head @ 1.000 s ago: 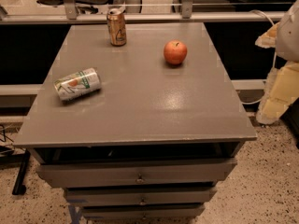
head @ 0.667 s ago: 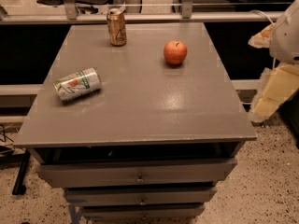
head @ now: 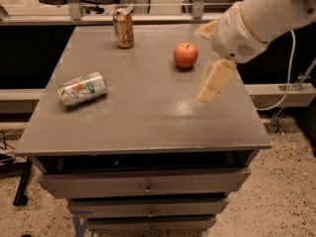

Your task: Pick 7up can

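- Worktop (head: 148,122): a grey, flat-topped cabinet seen from the front and above. It carries three things, all well apart from one another.
- 7up can (head: 82,89): a silvery-white can with green stripes and an orange-red spot. It lies on its side on the left part of the worktop, about halfway back, with its long axis running roughly left to right and the right end tipped slightly towards the rear. Nothing touches it.
- Gold-tan can (head: 124,28): stands upright near the rear edge, left of centre and behind the 7up can.
- Apple (head: 185,55): red, stem up, on the rear right part of the worktop and to the right of the gold-tan can.
- Arm (head: 256,16): a thick white limb entering from the upper right corner and reaching over the right side of the worktop.
- Gripper (head: 203,63): at the end of the arm, above the right part of the worktop and just right of the apple, without touching it.
  - Its two cream fingers (head: 213,83) are spread wide, one pointing down towards the worktop and the other higher up, near the rear.
  - It holds nothing and is far from the 7up can, which lies on the opposite side.
- Drawers (head: 143,186): a stack of grey fronts with small knobs below the worktop.
- White cable (head: 291,68): hangs beside the arm at the right.
- Floor (head: 291,191): speckled, visible to the lower right.
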`<state>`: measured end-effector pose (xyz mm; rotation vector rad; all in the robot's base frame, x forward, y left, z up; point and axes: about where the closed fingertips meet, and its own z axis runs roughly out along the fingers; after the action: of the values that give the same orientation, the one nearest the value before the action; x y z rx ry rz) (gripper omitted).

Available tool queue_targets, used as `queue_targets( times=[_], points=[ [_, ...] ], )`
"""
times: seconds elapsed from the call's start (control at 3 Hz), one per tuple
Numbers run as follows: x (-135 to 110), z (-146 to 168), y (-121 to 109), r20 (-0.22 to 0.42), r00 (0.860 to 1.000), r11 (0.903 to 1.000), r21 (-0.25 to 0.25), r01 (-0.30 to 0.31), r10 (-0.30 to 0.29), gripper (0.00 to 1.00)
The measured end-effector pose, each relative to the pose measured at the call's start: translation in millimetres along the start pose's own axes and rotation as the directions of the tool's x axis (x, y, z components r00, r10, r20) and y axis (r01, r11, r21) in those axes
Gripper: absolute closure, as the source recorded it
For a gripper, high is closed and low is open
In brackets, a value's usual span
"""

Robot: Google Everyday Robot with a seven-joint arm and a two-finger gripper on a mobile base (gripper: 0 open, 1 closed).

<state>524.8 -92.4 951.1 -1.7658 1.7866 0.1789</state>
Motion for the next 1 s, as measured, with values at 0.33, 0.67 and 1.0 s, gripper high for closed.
queue_targets(
  times=[0.33, 0.67, 1.0],
  points=[
    [-51, 28, -30, 0.121, 0.987, 0.9939, 0.021, 0.108, -0.110, 0.00],
    [-92, 65, -44, 0.210, 0.963, 0.9848, 0.000, 0.173, -0.170, 0.00],
    [-123, 110, -44, 0.252, 0.946, 0.9750, -0.035, 0.219, -0.204, 0.00]
  ],
)
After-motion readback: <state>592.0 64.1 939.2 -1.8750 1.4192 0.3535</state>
